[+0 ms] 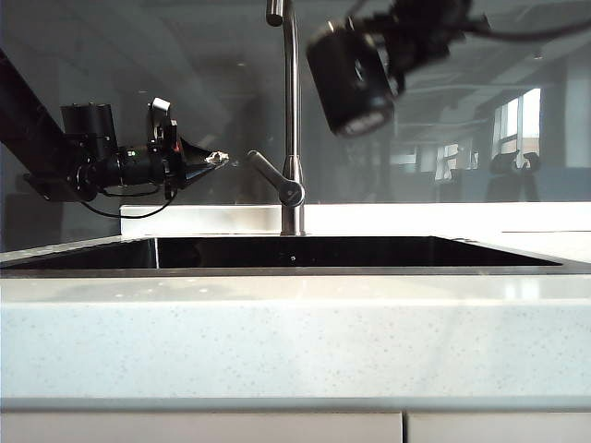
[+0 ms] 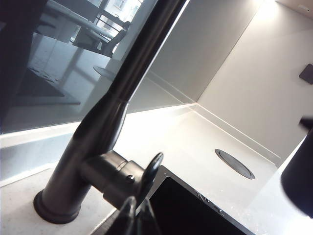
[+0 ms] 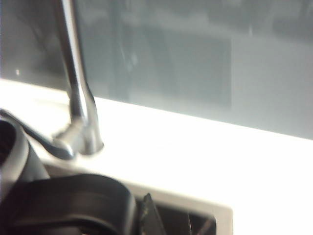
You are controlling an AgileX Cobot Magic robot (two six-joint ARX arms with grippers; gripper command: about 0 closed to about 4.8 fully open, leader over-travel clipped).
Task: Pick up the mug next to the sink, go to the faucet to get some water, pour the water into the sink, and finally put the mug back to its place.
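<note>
The black mug (image 1: 351, 78) hangs tilted high above the sink (image 1: 277, 251), just right of the faucet (image 1: 292, 111) stem, with my right gripper (image 1: 416, 28) shut on it from the upper right. In the right wrist view the mug (image 3: 63, 205) fills the near corner beside my right gripper (image 3: 146, 220), and the faucet (image 3: 80, 107) stands behind. My left gripper (image 1: 220, 158) is shut and empty, its tip close to the end of the lever handle (image 1: 272, 180). In the left wrist view its fingertips (image 2: 138, 215) sit just below the lever (image 2: 151, 169), with the mug (image 2: 301, 181) at the edge.
A speckled white counter (image 1: 295, 332) runs along the front of the sink. A glossy glass backsplash (image 1: 462, 138) rises behind the faucet. A round dark cover (image 2: 234, 163) lies in the counter beyond the sink (image 2: 195, 215), and a dark wall plate (image 2: 307, 73) sits higher up.
</note>
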